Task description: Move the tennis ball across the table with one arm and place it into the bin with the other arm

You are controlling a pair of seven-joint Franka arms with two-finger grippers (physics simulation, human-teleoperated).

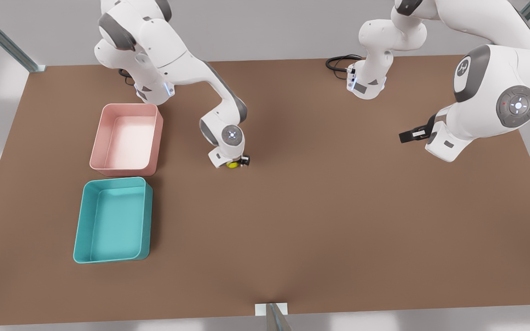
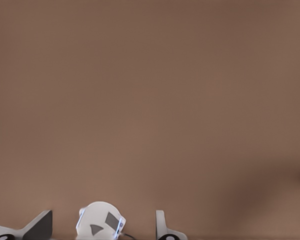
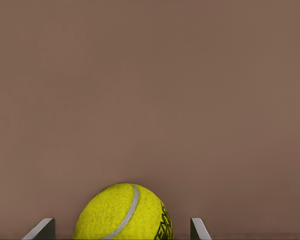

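The tennis ball point(image 1: 233, 164) is a small yellow-green ball resting on the brown table point(image 1: 320, 220), a little left of centre in the front view. My right gripper point(image 1: 234, 161) is lowered over it. In the right wrist view the ball point(image 3: 124, 212) lies between the two fingertips point(image 3: 44, 227) with a small gap on each side, so the right gripper point(image 3: 122, 229) is open around it. The teal bin point(image 1: 141, 216) stands at the front view's left near the front edge. My left gripper point(image 1: 407, 135) hovers open and empty over bare table at the front view's right, with its fingertips point(image 2: 39, 225) apart.
A pink tray point(image 1: 157, 133) of like shape stands just behind the teal bin, left of the ball. The two arm bases point(image 1: 366, 87) stand along the far edge, with a black cable beside the one on the front view's right. A metal post point(image 1: 272, 317) rises at the front edge.
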